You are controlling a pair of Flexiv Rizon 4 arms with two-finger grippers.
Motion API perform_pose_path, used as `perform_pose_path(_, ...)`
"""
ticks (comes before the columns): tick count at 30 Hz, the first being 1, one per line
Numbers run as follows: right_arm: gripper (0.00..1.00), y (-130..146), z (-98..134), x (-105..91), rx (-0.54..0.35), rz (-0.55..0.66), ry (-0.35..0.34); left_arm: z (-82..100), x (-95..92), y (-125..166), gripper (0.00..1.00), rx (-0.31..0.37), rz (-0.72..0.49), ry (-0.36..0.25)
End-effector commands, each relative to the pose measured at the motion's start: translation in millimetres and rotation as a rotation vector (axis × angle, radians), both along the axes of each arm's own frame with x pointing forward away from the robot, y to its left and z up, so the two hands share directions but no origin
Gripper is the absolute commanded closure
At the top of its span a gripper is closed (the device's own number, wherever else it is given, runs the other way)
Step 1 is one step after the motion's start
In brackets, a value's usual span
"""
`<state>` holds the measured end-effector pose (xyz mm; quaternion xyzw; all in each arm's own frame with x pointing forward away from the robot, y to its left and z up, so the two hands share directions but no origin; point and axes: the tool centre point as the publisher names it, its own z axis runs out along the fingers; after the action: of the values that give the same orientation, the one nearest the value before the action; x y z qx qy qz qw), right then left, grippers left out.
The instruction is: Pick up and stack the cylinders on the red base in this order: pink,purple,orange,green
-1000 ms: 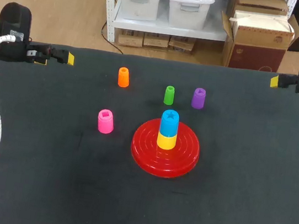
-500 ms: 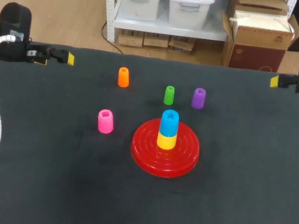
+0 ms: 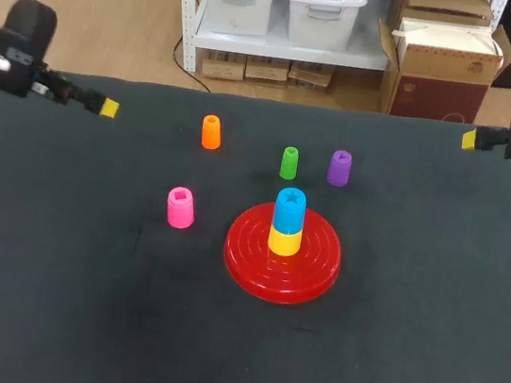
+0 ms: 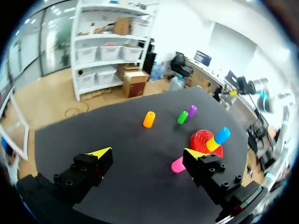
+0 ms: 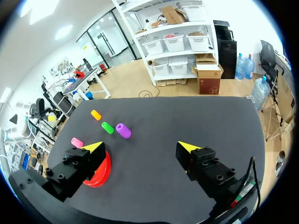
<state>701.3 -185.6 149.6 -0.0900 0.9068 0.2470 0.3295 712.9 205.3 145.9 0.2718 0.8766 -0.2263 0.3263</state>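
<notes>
Left gripper, fingers spread with nothing between them, hangs over the far left corner of the table. The right gripper, likewise spread and unloaded, is at the far right edge.

On the red base stands a yellow cylinder with a blue cylinder on top. None of the four named pieces is stacked. The pink cylinder stands upright just left of the base and apart from it. The orange cylinder stands farther back on the left. The green cylinder and the purple cylinder stand side by side behind the base, near each other but not touching.

By judgement, the step in hand is the approach to the pink piece, which lies on the left arm's side. The next move calls for bringing the spread fingers down on either side of it, pinching it, lifting it, and seating it squarely on the blue top.

The surface is a flat black cloth, dark and matte, against which every piece shows plainly. The pink piece stands well apart from the others, so the fingers should have room to descend. The tower on the base is the nearest thing to avoid.
</notes>
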Motion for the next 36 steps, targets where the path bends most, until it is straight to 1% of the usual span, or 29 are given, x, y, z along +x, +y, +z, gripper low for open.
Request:
perform_pose_path(1, 0.0, 0, 0, -0.2, -0.002, -0.001, 0.0, 7.5, -0.9, 15, 0.0, -0.04, -0.478, -0.148)
perform_pose_path(3, 0.0, 0, 0, -0.2, -0.002, -0.001, 0.0, 8.6, 0.8, 16, 0.0, -0.017, -0.542, -0.149)
perform_pose_path(4, 0.0, 0, 0, -0.2, -0.002, -0.001, 0.0, 9.5, 0.0, 14, 0.0, -0.039, -0.588, -0.193)
perform_pose_path(5, 0.0, 0, 0, -0.2, -0.002, -0.001, 0.0, 10.8, -1.5, 13, 0.0, -0.01, -0.626, -0.198)
perform_pose_path(7, 0.0, 0, 0, -0.2, -0.002, -0.001, 0.0, 12.6, -3.2, 8, 0.0, -0.001, -0.674, -0.186)
perform_pose_path(9, 0.0, 0, 0, -0.2, -0.002, -0.001, 0.0, 17.5, -7.4, 0, 0.0, -0.004, -0.726, -0.194)
perform_pose_path(10, 0.0, 0, 0, -0.2, -0.002, -0.001, 0.0, 19.6, -10.0, -4, 0.0, -0.011, -0.752, -0.201)
perform_pose_path(12, 0.0, 0, 0, -0.2, -0.002, -0.001, 0.0, 22.7, -17.5, -13, 0.0, -0.029, -0.784, -0.197)
perform_pose_path(13, 0.0, 0, 0, -0.2, -0.002, -0.001, 0.0, 22.2, -20.8, -16, 0.0, -0.023, -0.808, -0.202)
perform_pose_path(14, 0.0, 0, 0, -0.2, -0.002, -0.001, 0.0, 20.7, -24.7, -19, 0.0, -0.024, -0.829, -0.19)
perform_pose_path(15, 0.0, 0, 0, -0.2, -0.002, -0.001, 0.0, 16.6, -26.0, -19, 0.0, -0.019, -0.832, -0.173)
perform_pose_path(18, 0.0, 0, 0, -0.2, -0.002, -0.001, 0.0, 4.9, -27.6, -18, 0.0, 0.029, -0.811, -0.16)
perform_pose_path(19, 0.0, 0, 0, -0.2, -0.002, -0.001, 0.0, 2.1, -27.9, -17, 0.0, 0.035, -0.806, -0.156)
perform_pose_path(22, 0.0, 0, 0, -0.2, -0.002, -0.001, 0.0, -2.4, -31.3, -15, 0.0, 0.05, -0.795, -0.152)
perform_pose_path(24, 0.0, 0, 0, -0.2, -0.002, -0.001, 0.0, -5.6, -32.6, -15, 0.0, 0.057, -0.778, -0.163)
perform_pose_path(27, 0.0, 0, 0, -0.2, -0.002, -0.001, 0.0, -11.0, -31.3, -16, 0.0, 0.062, -0.738, -0.162)
perform_pose_path(29, 0.0, 0, 0, -0.2, -0.002, -0.001, 0.0, -11.7, -30.6, -18, 0.0, 0.05, -0.717, -0.169)
perform_pose_path(33, 0.0, 0, 0, -0.2, -0.002, -0.001, 0.0, -12.9, -30.0, -21, 0.0, 0.031, -0.673, -0.163)
perform_pose_path(36, 0.0, 0, 0, -0.2, -0.002, -0.001, 0.0, -16.5, -29.4, -21, 0.0, 0.035, -0.656, -0.17)
